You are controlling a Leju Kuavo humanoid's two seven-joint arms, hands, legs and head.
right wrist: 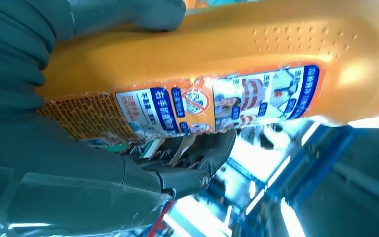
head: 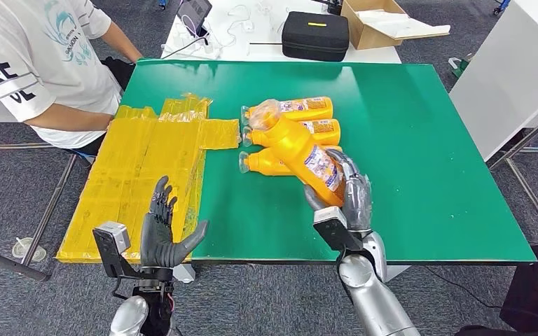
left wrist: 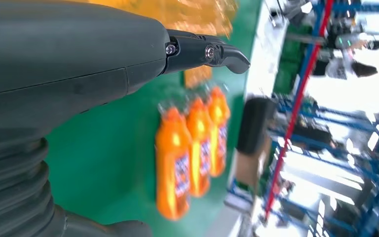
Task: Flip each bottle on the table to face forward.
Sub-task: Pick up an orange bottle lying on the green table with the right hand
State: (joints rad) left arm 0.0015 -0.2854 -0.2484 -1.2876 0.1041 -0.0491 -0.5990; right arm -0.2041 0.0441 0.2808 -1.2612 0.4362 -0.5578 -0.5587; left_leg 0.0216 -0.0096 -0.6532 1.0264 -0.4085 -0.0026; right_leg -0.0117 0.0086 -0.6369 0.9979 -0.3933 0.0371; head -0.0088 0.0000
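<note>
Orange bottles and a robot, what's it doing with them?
The right robot hand grips one orange bottle by its bottom end, lifted at a slant over three more bottles lying side by side on the green table. The left robot hand is open and holds nothing, near the yellow sheets. A person sits at the table's far left corner.

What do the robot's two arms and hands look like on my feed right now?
Both arms are silver metal with rounded segments. The left hand has dark grey, almost black fingers, a thick grey thumb and a small silver-grey camera box on a black bracket at the wrist. The right hand is grey with dark fingers and a black bracket at its wrist. Up close, each hand has a grey ribbed cover behind it.
</note>
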